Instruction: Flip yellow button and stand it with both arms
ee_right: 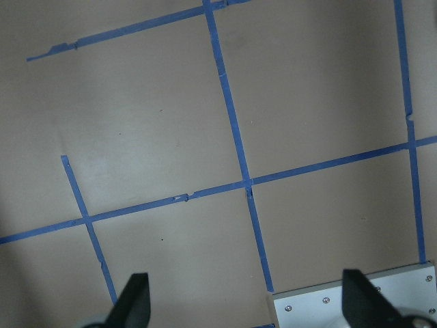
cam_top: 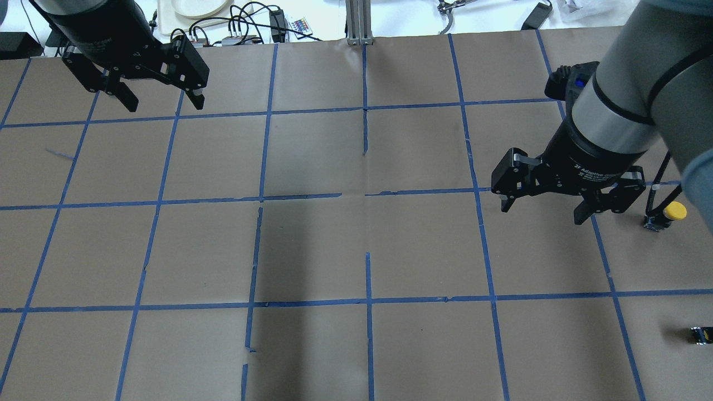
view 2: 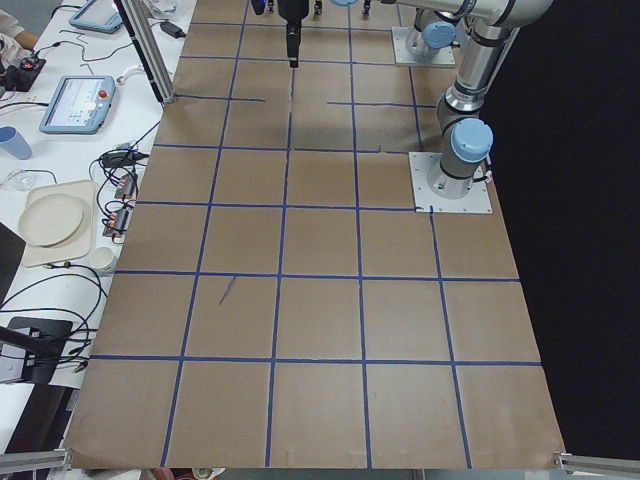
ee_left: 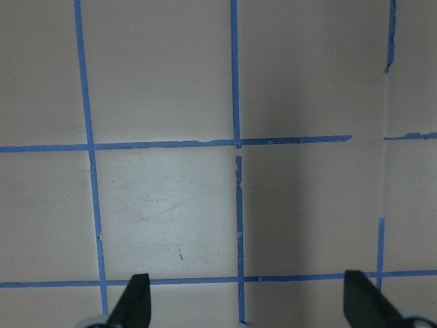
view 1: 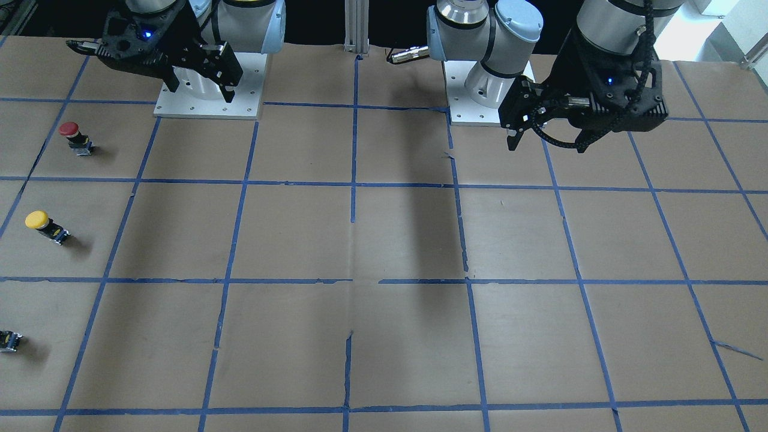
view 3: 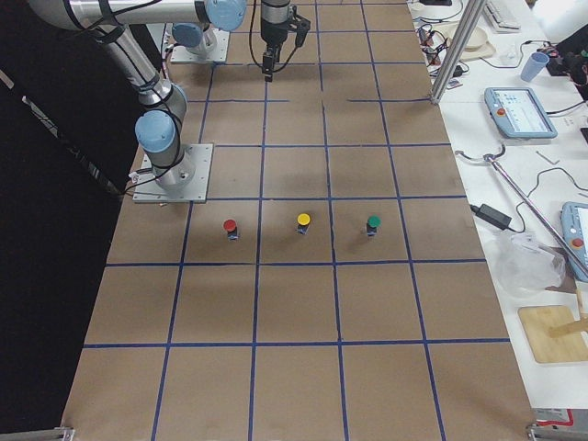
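Observation:
The yellow button [view 1: 42, 225] stands cap up on the brown paper well in from the table's edge on my right side. It also shows in the overhead view [cam_top: 668, 214] and in the exterior right view [view 3: 303, 221]. My right gripper [cam_top: 543, 214] is open and empty. It hangs above the table, apart from the button, and in the front view [view 1: 198, 78] it is near its base. My left gripper [cam_top: 159, 103] is open and empty, far off on the other side, and also shows in the front view [view 1: 543, 141]. Both wrist views show taped paper between spread fingertips [ee_left: 136, 301] [ee_right: 136, 301], and the right one also part of a base plate.
A red-capped button [view 1: 72, 135] and a green-capped button [view 1: 9, 341] stand in a row with the yellow one. Two arm base plates [view 1: 210, 111] [view 1: 480, 117] sit at the robot's side. Blue tape marks a grid. Cables and plates [cam_top: 195, 5] lie beyond the far edge.

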Controlling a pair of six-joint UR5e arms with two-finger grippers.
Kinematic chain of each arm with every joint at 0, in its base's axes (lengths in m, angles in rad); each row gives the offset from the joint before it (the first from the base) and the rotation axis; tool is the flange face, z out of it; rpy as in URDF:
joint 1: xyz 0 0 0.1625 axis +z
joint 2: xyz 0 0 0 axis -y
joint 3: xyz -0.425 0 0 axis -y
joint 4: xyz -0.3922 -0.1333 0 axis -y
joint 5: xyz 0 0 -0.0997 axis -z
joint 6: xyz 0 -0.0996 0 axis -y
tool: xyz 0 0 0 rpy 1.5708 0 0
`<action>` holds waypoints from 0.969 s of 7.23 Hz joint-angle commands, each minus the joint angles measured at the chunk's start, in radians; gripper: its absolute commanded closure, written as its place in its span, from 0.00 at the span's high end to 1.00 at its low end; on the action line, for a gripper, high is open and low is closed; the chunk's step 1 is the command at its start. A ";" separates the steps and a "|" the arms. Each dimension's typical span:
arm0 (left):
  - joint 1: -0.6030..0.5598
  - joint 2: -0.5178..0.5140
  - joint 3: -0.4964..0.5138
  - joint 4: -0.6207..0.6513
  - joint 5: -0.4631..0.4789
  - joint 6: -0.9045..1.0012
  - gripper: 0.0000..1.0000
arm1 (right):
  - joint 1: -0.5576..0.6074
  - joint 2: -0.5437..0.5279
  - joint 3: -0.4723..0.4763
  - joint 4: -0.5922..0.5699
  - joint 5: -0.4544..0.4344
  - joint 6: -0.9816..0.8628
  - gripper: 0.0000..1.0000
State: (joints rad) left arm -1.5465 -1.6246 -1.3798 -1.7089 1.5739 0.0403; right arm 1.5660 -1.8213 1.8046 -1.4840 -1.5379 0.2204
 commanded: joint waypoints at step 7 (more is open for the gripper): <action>-0.001 -0.003 0.001 0.003 0.000 0.000 1.00 | -0.026 0.152 -0.163 0.028 -0.010 0.002 1.00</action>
State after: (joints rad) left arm -1.5465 -1.6270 -1.3792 -1.7061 1.5744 0.0399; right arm 1.5401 -1.6685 1.6420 -1.4595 -1.5463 0.2211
